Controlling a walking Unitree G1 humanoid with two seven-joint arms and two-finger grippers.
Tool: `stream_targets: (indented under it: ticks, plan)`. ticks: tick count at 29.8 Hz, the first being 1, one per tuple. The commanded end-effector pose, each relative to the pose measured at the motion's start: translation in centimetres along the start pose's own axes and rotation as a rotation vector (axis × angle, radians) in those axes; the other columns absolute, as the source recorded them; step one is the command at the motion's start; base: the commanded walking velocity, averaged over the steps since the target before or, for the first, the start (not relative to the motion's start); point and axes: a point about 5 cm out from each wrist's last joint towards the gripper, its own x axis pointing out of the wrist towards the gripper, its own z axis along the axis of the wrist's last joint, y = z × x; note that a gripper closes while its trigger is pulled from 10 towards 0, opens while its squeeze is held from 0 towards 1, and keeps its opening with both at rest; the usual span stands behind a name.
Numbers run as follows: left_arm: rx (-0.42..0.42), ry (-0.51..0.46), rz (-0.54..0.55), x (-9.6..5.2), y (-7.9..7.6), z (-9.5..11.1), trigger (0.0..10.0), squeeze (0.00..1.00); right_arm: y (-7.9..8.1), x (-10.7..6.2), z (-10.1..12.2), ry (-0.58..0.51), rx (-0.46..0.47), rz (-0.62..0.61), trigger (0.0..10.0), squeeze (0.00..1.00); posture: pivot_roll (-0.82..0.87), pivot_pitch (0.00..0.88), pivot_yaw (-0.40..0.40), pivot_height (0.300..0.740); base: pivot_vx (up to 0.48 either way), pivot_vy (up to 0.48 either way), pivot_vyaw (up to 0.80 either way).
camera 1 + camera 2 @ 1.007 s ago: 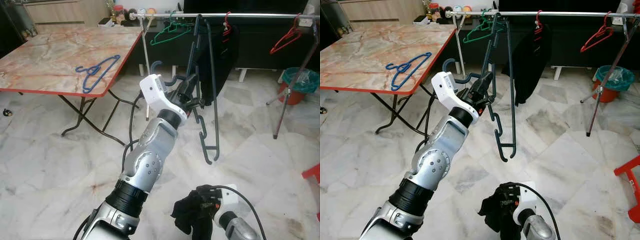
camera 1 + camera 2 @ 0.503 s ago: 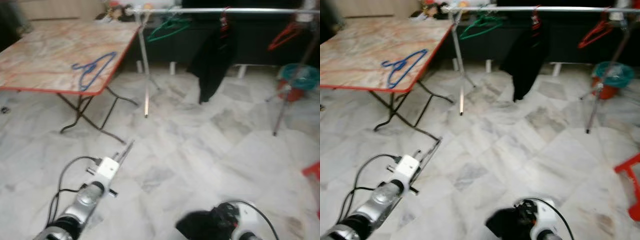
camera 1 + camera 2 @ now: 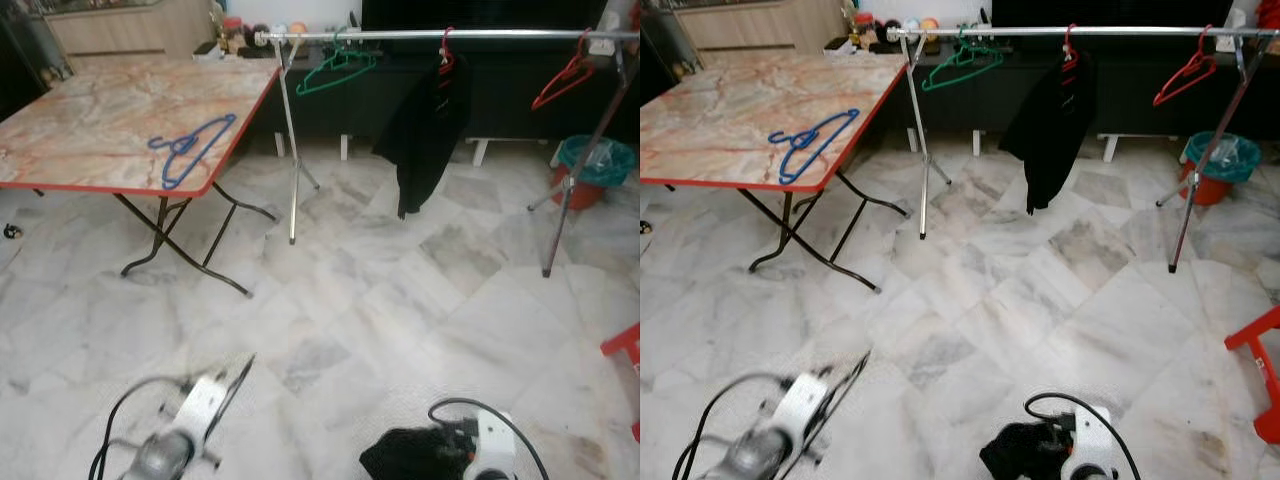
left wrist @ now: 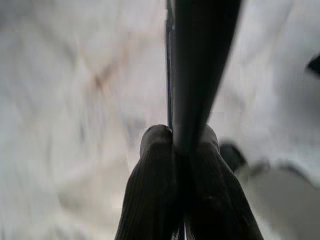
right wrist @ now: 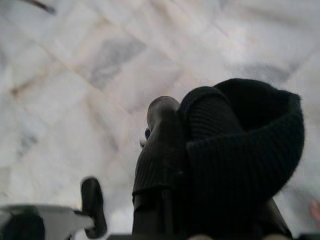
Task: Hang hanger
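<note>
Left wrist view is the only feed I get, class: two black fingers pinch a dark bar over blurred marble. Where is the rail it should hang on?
Observer: The clothes rail runs across the far side of the room. Your left gripper, shut on the dark hanger, is low near the floor.
Operator: Is anything hanging there?
Observer: A green hanger, a black garment and a red hanger.
Operator: And the other arm?
Observer: The right gripper is also low, shut on a black cloth.
</note>
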Motion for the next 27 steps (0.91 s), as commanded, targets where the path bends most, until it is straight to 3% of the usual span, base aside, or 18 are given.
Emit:
stream_targets:
  ticks: [1,3,9,14,21,27]
  plan:
    - [-0.057,0.072,0.028,-0.5,0.8,-1.8,10.0,0.0,0.0,-0.4,-1.5,0.06,-0.005,-0.027,10.0,0.0,-0.02,0.0,0.071,0.74,0.0,0.0,0.0]
    - [-0.122,0.144,0.033,-1.2,0.6,-3.8,10.0,0.0,-0.5,-1.3,-3.2,0.118,0.019,-0.057,10.0,0.0,-0.02,0.0,0.068,0.74,0.0,0.0,0.0]
    - [-0.215,0.18,0.018,-1.4,0.1,-4.7,10.0,0.0,-1.3,-2.4,-5.3,0.186,0.079,-0.151,10.0,0.0,-0.02,0.0,0.067,0.74,0.0,0.0,0.0]
    - [-0.212,0.222,-0.015,-1.6,-0.5,-5.5,10.0,0.0,-1.2,-2.5,-5.7,0.21,0.087,-0.137,10.0,0.0,-0.02,0.0,0.066,0.74,0.0,0.0,0.0]
    - [-0.358,0.268,0.018,-2.1,-0.9,-6.8,10.0,0.0,-1.4,-2.5,-5.5,0.176,0.149,-0.161,10.0,0.0,-0.04,0.0,0.055,0.74,0.0,0.0,0.0]
    - [-0.341,0.266,-0.006,-1.6,-1.1,-5.9,10.0,0.0,-1.9,-2.7,-5.7,0.201,0.186,-0.191,10.0,0.0,-0.03,0.0,0.049,0.74,0.0,0.0,0.0]
